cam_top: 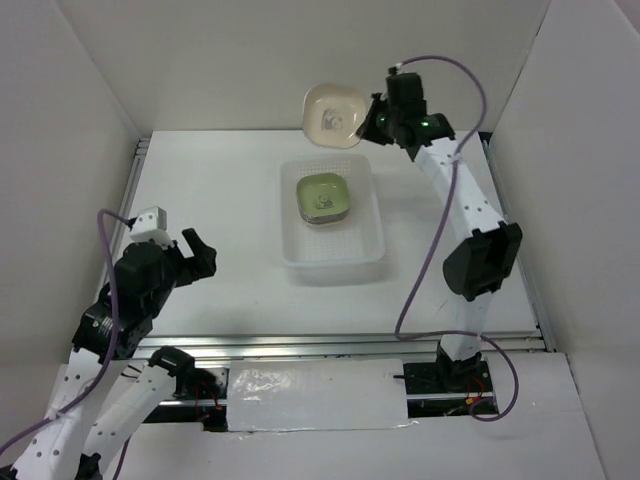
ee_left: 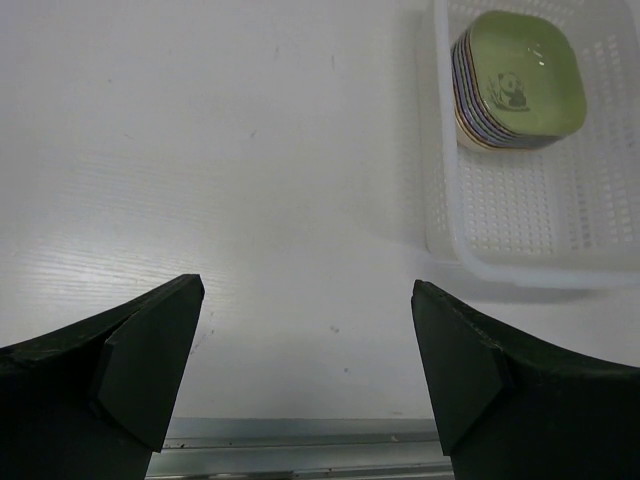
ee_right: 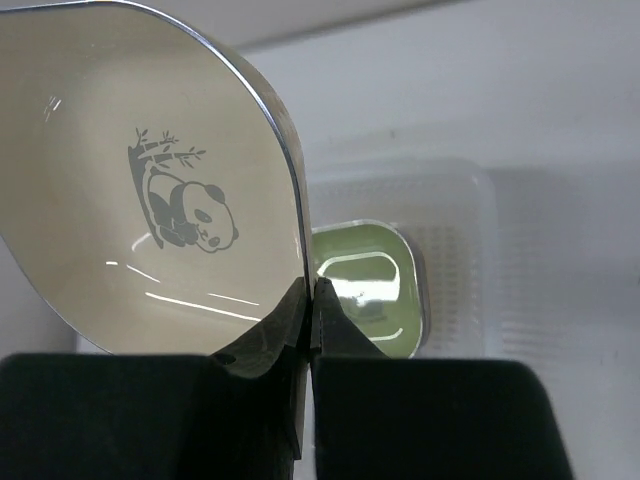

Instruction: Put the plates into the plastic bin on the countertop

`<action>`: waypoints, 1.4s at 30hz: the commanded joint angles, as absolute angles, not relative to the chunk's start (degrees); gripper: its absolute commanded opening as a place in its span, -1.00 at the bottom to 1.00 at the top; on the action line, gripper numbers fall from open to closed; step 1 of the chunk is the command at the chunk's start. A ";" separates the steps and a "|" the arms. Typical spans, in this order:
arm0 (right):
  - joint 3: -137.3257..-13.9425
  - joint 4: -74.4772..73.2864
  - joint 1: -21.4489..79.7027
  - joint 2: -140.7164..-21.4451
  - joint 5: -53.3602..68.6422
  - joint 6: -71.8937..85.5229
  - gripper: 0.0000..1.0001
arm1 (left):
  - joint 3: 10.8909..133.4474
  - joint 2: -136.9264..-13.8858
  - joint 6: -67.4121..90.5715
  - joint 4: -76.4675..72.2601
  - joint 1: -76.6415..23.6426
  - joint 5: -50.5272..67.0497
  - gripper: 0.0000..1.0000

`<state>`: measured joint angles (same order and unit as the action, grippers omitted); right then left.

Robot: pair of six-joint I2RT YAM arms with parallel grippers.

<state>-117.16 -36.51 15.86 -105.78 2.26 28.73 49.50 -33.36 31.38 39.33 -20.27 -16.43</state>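
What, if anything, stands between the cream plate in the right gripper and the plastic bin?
Nothing visible. The cream plate, pinched by the right gripper, hangs at the far end of the open plastic bin, which holds only a stack topped by a green plate.

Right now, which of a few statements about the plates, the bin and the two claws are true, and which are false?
1. A stack of plates sits inside the plastic bin. True.
2. The top plate of that stack is brown. False: it is a green plate.
3. The right claw pinches a cream plate by its rim. True.
4. The cream plate lies in the bin. False: it is held in the air.
5. The left claw is open and holds nothing. True.
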 commanded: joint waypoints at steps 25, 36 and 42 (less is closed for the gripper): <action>-99.16 -43.76 25.74 -95.39 -1.72 26.71 1.00 | 50.53 -27.24 33.84 39.29 -19.95 -23.99 0.99; -72.88 -44.29 28.04 -47.57 -24.95 30.24 1.00 | 63.89 -40.08 33.05 45.88 -19.78 -31.80 0.99; -73.12 -52.62 27.69 -33.41 -28.03 25.31 1.00 | 72.06 -38.50 31.20 54.39 -19.78 -37.34 0.99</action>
